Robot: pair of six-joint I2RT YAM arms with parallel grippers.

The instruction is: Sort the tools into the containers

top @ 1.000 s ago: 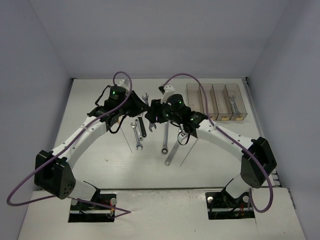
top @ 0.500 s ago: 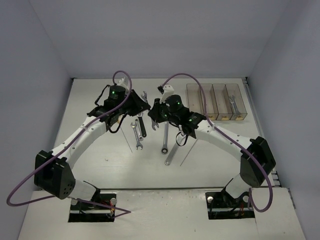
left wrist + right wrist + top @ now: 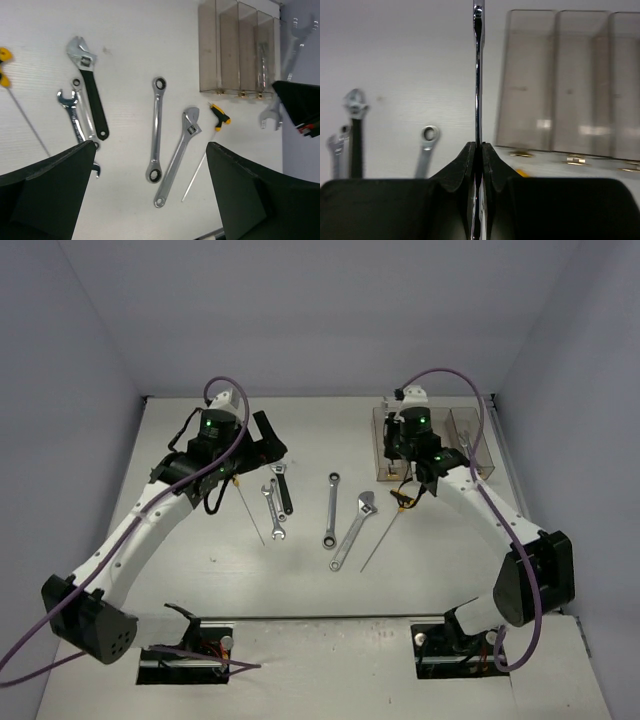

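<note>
R gripper (image 3: 477, 148) is clamped on a thin silver wrench (image 3: 478, 70). The R wrist view shows it edge-on, shaft running straight up frame centre. In the top view this gripper sits upper right, at the L end of the row of bins (image 3: 227, 50). Can't tell whether the wrench is over the first bin or just outside its L wall. Bins stand side by side, close to the right edge of the table (image 3: 300, 585), w/ yellow marks on their near ends. A bin near the row's right end holds one silver wrench (image 3: 466, 446).

L gripper (image 3: 268, 440) hangs upper centre-left in the top view, jaws spread wide w/ nothing btwn them.

Loose tools lie mid-table:
- A black-handled spanner (image 3: 91, 97) lies just beside a pair of small wrenches (image 3: 75, 117).
- A ring wrench (image 3: 157, 131) lies apart, to their right.
- A silver spanner (image 3: 181, 159) lies tilted, just right of the ring wrench.
- A T-handle driver (image 3: 219, 115) has its handle near the bins' near ends, rod slanting down-left.
- A second driver (image 3: 4, 62) sits at the far left edge of the L wrist frame, rod slanting down-right.

Open room: bare table is wide on the left side of the top view and along the bottom strip ahead of the arm bases. There's also a bare lane btwn the black-handled spanner and the ring wrench. It's tight btwn the T-handle driver and the bins.
</note>
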